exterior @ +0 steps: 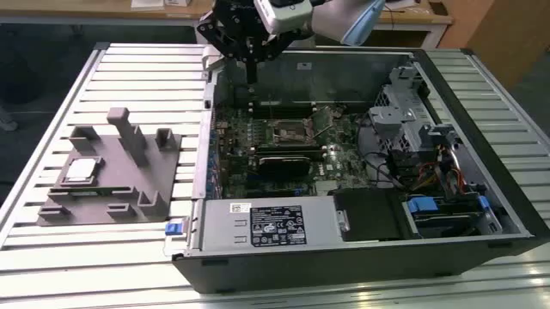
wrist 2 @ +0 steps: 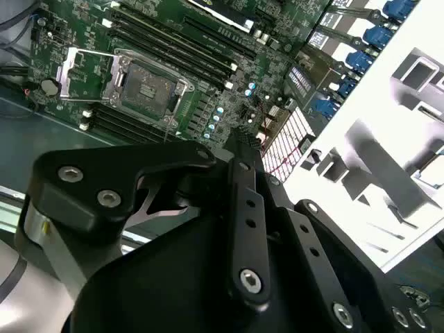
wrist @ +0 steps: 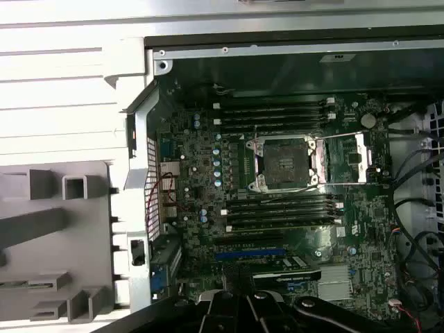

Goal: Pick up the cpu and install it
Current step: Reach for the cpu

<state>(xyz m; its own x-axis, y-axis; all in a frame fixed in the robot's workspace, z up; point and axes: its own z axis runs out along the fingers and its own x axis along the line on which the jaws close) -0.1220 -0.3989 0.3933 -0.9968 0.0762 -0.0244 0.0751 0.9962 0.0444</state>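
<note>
Exterior view — cpu [exterior: 80,169] on fixture [exterior: 138,174], gripper [exterior: 250,74] apart

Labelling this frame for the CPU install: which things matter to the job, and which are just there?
Job: cpu on the grey fixture; open socket; gripper.
Just there: labelled grey box; drive cage; memory slots.

A: The cpu [exterior: 80,169]?
B: Silvery-white, and its fixture [exterior: 120,179] is plain grey.
A: And the motherboard [wrist: 201,173]?
B: Green, with black slots [wrist: 277,111] and blue drive tabs [exterior: 424,207]. The table [exterior: 138,71] is white and ribbed in stripes, and the gripper [exterior: 251,78] is black.
</note>
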